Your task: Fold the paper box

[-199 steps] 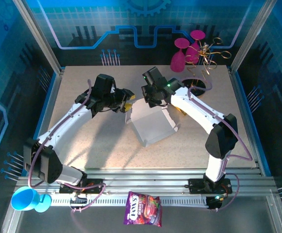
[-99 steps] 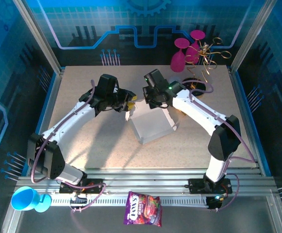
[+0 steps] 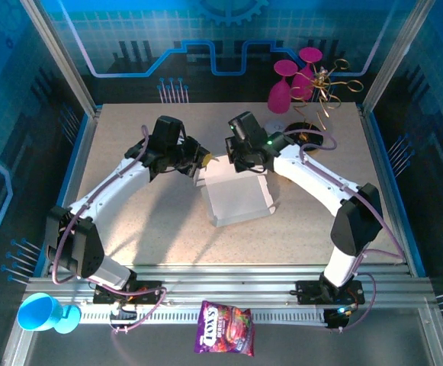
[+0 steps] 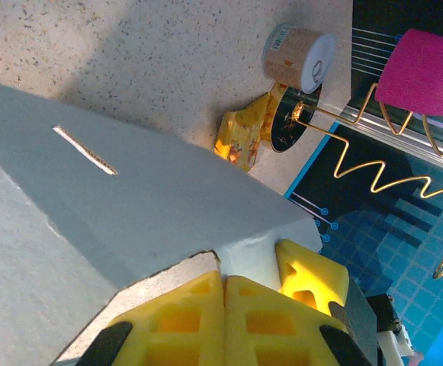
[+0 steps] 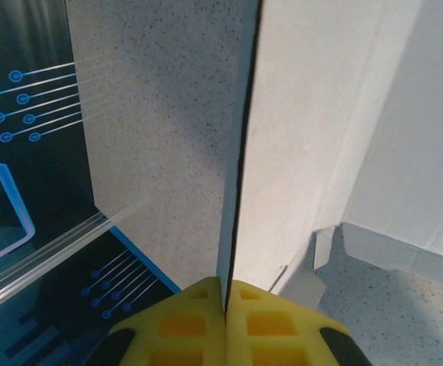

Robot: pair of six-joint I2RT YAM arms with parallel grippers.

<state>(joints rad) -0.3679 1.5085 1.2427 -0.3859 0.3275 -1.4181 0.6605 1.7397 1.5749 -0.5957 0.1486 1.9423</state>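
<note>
White cardboard sits mid-table (image 3: 168, 236): the paper box (image 3: 236, 200) is half-formed, its broad panel facing up and its far edge raised between the two arms. The left gripper (image 3: 200, 162) is at the box's far left corner, its yellow pads pressed together with a small white flap pinched at the seam. The right gripper (image 3: 242, 163) is just beside it on the far edge. Its pads are clamped on a thin upright panel, seen edge-on as a dark line from the right wrist.

From the left wrist, a narrow slit cuts the grey panel. Beyond the box lie a golden-yellow snack packet (image 4: 242, 137) and a small tin (image 4: 297, 55). Pink goblets (image 3: 282, 91) stand at the far right. A purple candy bag (image 3: 225, 328) lies in front of the arm bases, and a blue cup (image 3: 42, 313) is at the near left.
</note>
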